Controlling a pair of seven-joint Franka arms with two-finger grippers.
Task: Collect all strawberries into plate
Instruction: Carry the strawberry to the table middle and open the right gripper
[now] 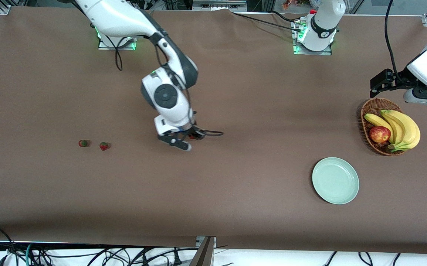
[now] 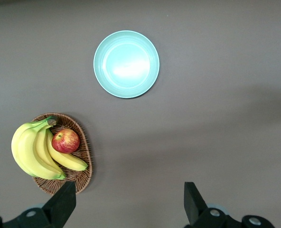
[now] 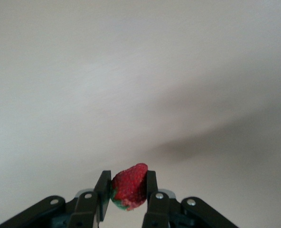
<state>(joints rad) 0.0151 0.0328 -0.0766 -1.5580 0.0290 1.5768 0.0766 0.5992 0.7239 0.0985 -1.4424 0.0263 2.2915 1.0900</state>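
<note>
So: plate point(image 1: 335, 180) empty. Right gripper point(image 3: 129, 192) clamps one strawberry point(image 3: 129, 186) over mid-table, apparently airborne; two strawberries point(image 1: 83, 143) point(image 1: 104, 146) remain. Left gripper point(image 2: 128, 202) waits, spread, over basket point(image 1: 368, 111).

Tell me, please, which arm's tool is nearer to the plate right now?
Left. The left tool hangs open above the table beside the basket, close to the plate. The right tool is over mid-table, shut on a strawberry, slightly toward the right arm's end.

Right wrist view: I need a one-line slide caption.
Right gripper shut on a small red strawberry with a green leafy top, above the bare brown table.
</note>
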